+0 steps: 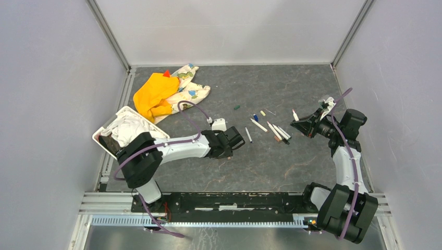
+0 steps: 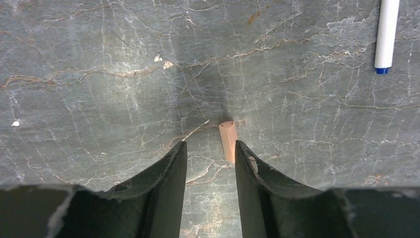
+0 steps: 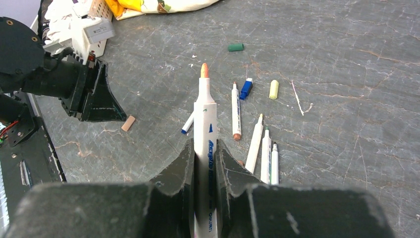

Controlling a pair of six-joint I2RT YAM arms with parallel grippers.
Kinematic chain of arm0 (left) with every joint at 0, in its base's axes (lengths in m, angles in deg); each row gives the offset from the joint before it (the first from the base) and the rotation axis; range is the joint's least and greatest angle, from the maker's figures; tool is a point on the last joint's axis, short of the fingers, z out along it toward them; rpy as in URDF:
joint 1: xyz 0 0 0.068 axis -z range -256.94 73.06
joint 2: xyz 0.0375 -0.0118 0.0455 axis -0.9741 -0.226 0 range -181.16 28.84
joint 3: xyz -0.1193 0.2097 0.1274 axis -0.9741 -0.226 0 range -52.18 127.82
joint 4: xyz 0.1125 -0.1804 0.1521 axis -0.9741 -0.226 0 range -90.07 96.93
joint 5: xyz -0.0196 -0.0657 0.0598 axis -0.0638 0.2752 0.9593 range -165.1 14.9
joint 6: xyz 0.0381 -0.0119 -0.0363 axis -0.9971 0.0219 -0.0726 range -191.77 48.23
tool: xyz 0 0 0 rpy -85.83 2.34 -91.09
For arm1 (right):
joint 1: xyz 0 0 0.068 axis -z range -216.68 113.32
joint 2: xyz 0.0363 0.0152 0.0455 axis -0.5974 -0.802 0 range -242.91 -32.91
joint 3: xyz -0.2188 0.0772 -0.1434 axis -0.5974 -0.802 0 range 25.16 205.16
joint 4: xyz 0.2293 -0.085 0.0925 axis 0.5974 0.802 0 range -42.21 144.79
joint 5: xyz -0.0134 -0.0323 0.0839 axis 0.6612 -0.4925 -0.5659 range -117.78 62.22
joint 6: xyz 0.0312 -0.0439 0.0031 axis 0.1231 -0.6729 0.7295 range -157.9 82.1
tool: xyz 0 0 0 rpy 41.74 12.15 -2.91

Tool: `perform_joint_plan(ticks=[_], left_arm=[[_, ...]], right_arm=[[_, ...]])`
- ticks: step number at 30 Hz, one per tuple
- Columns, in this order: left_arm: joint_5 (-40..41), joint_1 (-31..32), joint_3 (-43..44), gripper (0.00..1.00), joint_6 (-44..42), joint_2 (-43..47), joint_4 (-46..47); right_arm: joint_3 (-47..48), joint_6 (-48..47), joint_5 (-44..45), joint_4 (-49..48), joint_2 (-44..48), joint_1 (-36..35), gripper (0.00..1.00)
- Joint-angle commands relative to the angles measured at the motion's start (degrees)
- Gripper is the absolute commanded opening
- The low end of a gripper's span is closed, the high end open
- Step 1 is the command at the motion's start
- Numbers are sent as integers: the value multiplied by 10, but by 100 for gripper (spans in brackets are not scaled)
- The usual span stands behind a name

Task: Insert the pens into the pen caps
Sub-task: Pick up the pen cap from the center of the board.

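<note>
The left gripper (image 2: 210,145) hangs over the middle of the tabletop (image 1: 271,166). Its jaws are parted and straddle the near end of a peach pen cap (image 2: 228,140), which lies flat and ungripped. Loose pens (image 3: 236,111) lie further toward the right edge. The right gripper (image 3: 204,148) has its jaws clamped on an orange-tipped pen (image 3: 204,106), tip forward. Step in hand, as judged: cap pickup. Next move: close on the cap, lift it, and align its open end with the pen tip.

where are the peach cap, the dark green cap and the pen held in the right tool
peach cap (image 2: 228,143): left wrist view, middle of its tube
dark green cap (image 3: 236,47): right wrist view, centre of its body
held pen (image 3: 205,124): right wrist view, white barrel below its tip
</note>
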Motion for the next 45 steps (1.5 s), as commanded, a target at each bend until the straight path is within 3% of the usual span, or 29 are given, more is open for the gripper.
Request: perform_joint_plan(ticks=[1, 15, 27, 33, 39, 45], left_arm=[[17, 5, 38, 46, 22, -27, -12], [-11, 9, 54, 36, 20, -84, -16], [-1, 23, 96, 28, 18, -147, -104], [-7, 27, 86, 14, 27, -158, -98], [21, 26, 78, 2, 18, -127, -59], [84, 27, 48, 2, 3, -38, 26]], right_arm=[[6, 2, -14, -25, 6, 2, 0], [6, 2, -14, -25, 6, 3, 0], [7, 3, -17, -25, 10, 2, 0], [7, 5, -22, -26, 12, 2, 0], [0, 16, -27, -31, 15, 1, 0], [-17, 24, -9, -69, 12, -51, 0]])
